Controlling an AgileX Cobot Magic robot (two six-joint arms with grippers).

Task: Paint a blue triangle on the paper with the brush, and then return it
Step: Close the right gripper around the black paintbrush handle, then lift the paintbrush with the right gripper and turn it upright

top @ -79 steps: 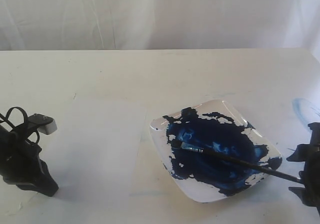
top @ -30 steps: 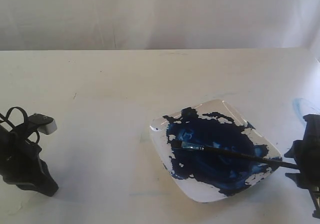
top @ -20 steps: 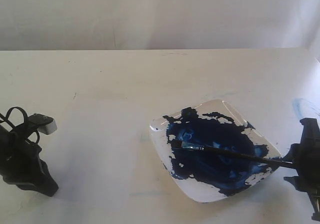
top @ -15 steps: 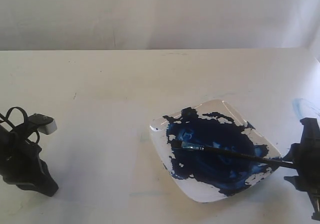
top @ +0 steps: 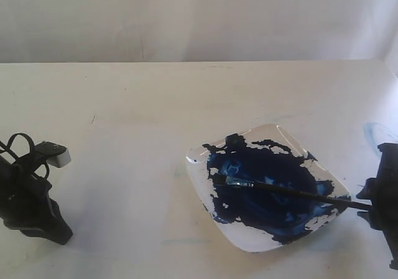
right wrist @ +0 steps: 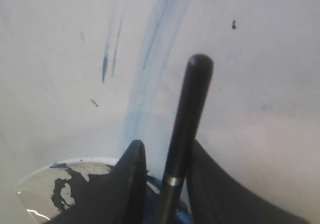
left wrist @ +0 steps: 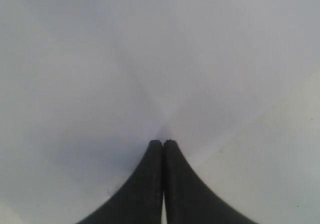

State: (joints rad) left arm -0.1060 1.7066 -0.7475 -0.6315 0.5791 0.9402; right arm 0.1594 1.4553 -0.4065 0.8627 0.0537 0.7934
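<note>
The brush (top: 292, 193) lies across the white plate (top: 273, 132), with its bristle tip in the dark-blue paint pool (top: 267, 186) and its black handle (right wrist: 192, 99) reaching past the plate's right rim. My right gripper (top: 373, 204) (right wrist: 166, 144) stands round the handle's end. One finger touches the handle and a gap remains at the other. The paper (top: 124, 186) lies left of the plate and hardly stands out from the table. No blue triangle is in view. My left gripper (top: 53, 229) (left wrist: 163, 142) rests at the paper's left, shut and empty.
A pale-blue smear (top: 376, 133) marks the table beyond my right gripper, and the right wrist view shows blue streaks (right wrist: 155, 34) there. A white curtain hangs behind the table's far edge.
The brush's handle end has swung slightly toward the far side. My right gripper has shifted in around it and its jaws have narrowed. The left arm has not moved.
</note>
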